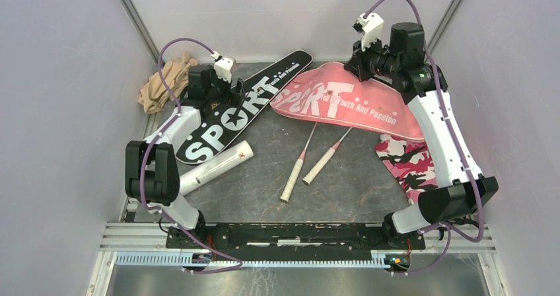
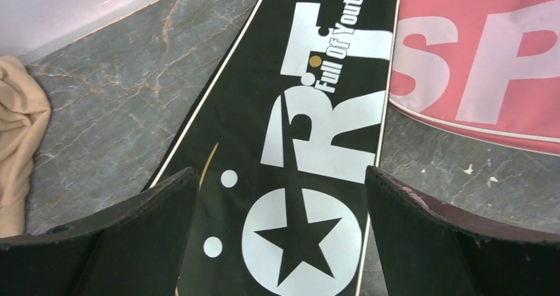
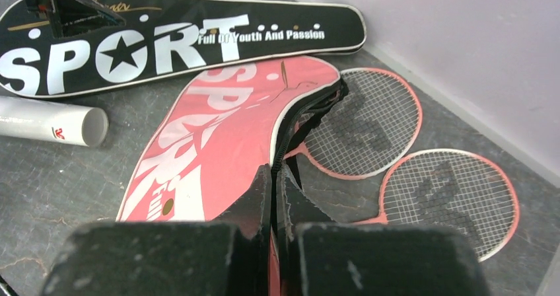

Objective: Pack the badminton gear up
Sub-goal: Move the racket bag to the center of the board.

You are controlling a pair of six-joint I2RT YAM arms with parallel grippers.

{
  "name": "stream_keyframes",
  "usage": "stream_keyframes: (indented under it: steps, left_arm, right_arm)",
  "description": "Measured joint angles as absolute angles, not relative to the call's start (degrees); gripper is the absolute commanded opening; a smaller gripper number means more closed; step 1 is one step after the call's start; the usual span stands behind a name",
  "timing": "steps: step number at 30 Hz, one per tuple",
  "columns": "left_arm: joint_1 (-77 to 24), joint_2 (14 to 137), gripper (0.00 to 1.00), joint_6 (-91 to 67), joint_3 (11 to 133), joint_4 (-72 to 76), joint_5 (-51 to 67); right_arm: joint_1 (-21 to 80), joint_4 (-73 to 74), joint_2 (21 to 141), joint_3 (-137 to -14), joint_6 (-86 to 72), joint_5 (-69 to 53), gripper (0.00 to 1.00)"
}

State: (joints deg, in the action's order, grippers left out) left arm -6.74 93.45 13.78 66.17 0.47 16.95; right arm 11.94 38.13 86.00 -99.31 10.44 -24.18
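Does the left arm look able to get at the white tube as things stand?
Probably yes. The left gripper is open and empty above the black bag, and the white tube lies uncovered beside that bag, near the arm's base.

The black SPORT bag (image 1: 244, 104) lies flat at far left, with the white tube (image 1: 214, 167) just beside it. My right gripper (image 3: 272, 177) pinches the pink SPORT bag (image 1: 343, 101) by its open edge, raised over two pink-framed rackets (image 3: 370, 121) (image 3: 455, 200).
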Motion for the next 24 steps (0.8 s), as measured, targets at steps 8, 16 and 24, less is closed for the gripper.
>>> stream_keyframes:
  steps: [8,16,24]
  left_arm:
    - [-7.05,93.34,1.00,7.88,66.17,1.04,18.52]
    - [-7.14,92.36,1.00,4.60,66.83,1.19,18.37]
    - [-7.14,88.99,1.00,2.22,66.83,1.39,14.09]
  right_arm:
    - [11.94,37.30,84.79,-104.99,9.85,-22.09,0.00]
    - [11.94,32.58,82.00,-105.08,7.05,-23.40,0.00]
    - [13.63,24.18,82.87,-98.56,2.28,-26.39,0.00]
